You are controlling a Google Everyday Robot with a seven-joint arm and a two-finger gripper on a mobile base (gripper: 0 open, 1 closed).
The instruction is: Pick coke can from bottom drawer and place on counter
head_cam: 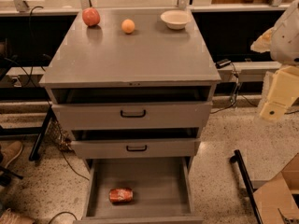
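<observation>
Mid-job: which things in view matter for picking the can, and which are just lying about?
Job: small red cylindrical coke can, on its side; open grey bottom drawer holding it; flat grey counter; cream gripper at right edge.
Lying about: round red apple; orange fruit; white bowl; all on counter.

The coke can (pixel 121 195) lies in the bottom drawer (pixel 145 176) — tool (pixel 276 99) right of the counter (pixel 135 55).
</observation>
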